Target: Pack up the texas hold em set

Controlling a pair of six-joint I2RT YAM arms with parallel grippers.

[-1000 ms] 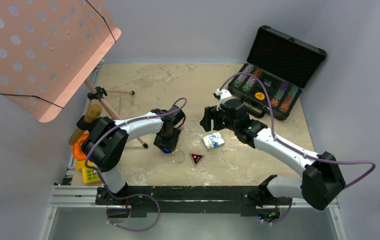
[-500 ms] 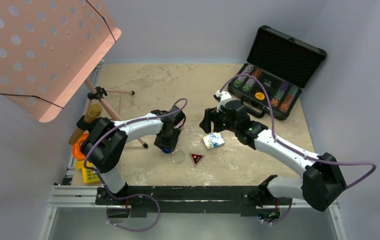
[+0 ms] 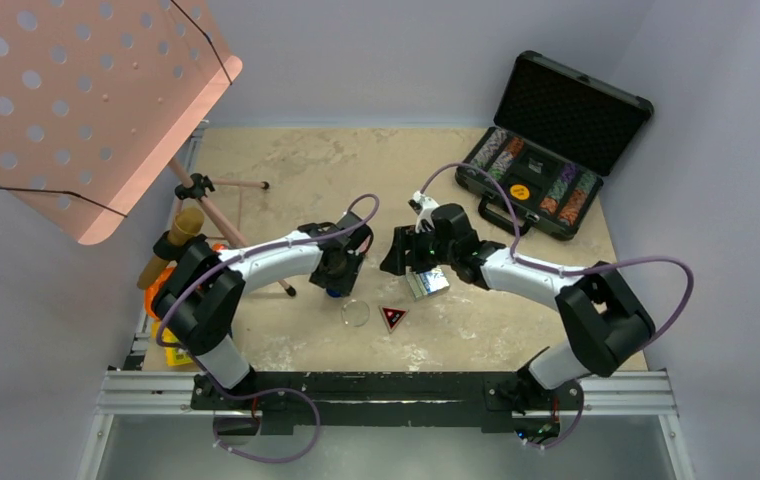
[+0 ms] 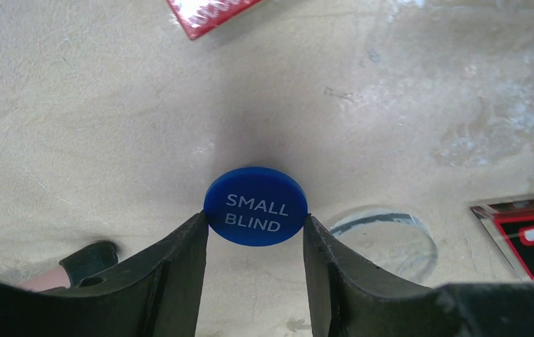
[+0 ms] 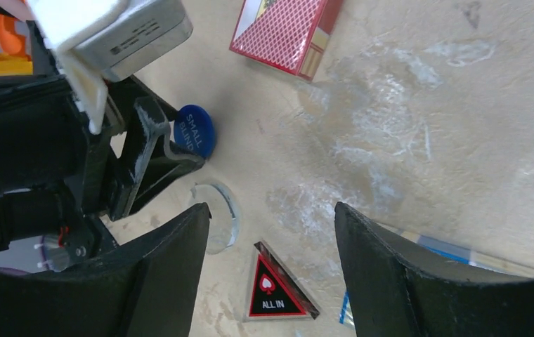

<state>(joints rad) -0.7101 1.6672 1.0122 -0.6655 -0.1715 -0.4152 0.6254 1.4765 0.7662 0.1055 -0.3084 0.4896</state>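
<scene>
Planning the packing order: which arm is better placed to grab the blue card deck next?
Right, probably: the right claw is open close by the blue deck; the left claw is shut on the Small Blind button.

Left gripper [image 4: 256, 223] pinches blue button [image 4: 255, 209] (wrist low); right gripper [image 5: 271, 210] spread wide.

Blue round button [image 4: 256, 207]: white capitals "SMALL BLIND", on two lines.
Dark triangular marker [image 5: 277, 295], mid-counter toward the near edge: white "ALL IN" under a small pip sign, inside a red border.
Orange button [image 3: 519, 190] in the black case [image 3: 571, 110], far right corner: dark print, too small to read.
</scene>
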